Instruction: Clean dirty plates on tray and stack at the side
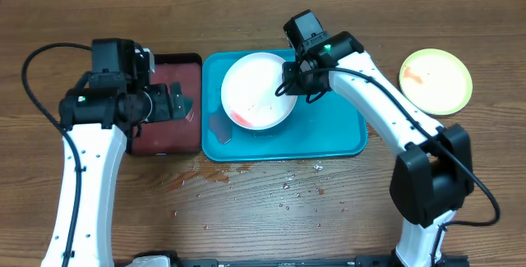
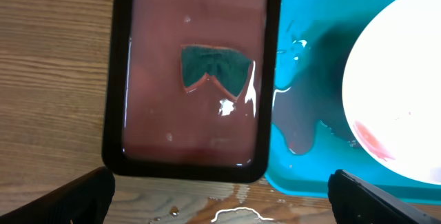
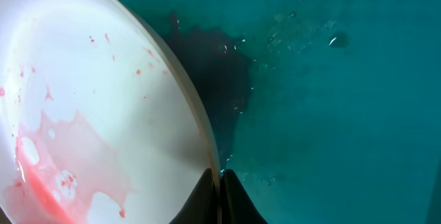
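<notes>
I see the tray (image 1: 345, 140) at mid-table (image 1: 263, 226). One plate (image 1: 255, 86) is held above it, toward its left rear. The small tray (image 1: 164, 144) lies just left of the tray, with a sponge (image 2: 213, 69) in it. A second plate (image 1: 436, 80) lies on the table right of the tray, apart from it. Droplets (image 1: 288, 186) lie before the tray.

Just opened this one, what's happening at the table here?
The right gripper is shut on the rim of the round white plastic plate, red sauce smeared in it, held above the large turquoise rectangular tray. The left gripper hangs open and empty over the smaller black tray of reddish liquid, where a dark green sponge-like piece lies. A lime green round plate with faint red marks lies on the table to the right, off the tray.
</notes>
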Available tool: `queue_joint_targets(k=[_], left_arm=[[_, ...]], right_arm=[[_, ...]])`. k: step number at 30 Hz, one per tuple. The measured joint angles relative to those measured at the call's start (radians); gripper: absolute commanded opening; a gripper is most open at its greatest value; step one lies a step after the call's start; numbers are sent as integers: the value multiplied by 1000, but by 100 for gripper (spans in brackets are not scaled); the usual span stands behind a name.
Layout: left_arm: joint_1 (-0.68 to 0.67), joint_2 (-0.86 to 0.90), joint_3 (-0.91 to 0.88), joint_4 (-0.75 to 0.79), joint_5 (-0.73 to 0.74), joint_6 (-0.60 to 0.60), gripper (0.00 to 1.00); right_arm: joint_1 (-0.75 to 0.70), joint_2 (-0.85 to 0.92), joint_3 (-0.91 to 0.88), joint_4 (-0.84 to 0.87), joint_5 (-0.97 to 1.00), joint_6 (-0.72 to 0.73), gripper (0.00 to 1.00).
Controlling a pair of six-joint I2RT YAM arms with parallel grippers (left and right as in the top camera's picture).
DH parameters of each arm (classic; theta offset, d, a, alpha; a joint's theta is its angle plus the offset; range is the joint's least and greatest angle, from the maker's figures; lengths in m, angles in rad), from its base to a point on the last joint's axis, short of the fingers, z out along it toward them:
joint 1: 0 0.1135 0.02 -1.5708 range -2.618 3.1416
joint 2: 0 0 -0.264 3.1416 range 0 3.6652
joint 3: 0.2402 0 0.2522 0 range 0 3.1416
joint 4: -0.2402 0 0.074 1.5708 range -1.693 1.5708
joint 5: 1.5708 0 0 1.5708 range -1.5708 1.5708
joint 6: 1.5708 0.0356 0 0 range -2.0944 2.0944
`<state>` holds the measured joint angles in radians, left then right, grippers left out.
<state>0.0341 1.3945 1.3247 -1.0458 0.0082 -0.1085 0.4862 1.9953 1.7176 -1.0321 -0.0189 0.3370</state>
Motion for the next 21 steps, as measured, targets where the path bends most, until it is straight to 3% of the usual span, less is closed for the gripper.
queue_joint_targets(k=[6, 13, 21], left_arm=[[0, 7, -104, 130, -5, 58, 100], [0, 73, -264, 326, -6, 87, 92], [0, 216, -291, 519, -16, 80, 86]], right_arm=[[-2, 41, 0, 7, -13, 0, 4], [-26, 43, 0, 8, -20, 0, 4], [-45, 43, 0, -2, -19, 0, 4]])
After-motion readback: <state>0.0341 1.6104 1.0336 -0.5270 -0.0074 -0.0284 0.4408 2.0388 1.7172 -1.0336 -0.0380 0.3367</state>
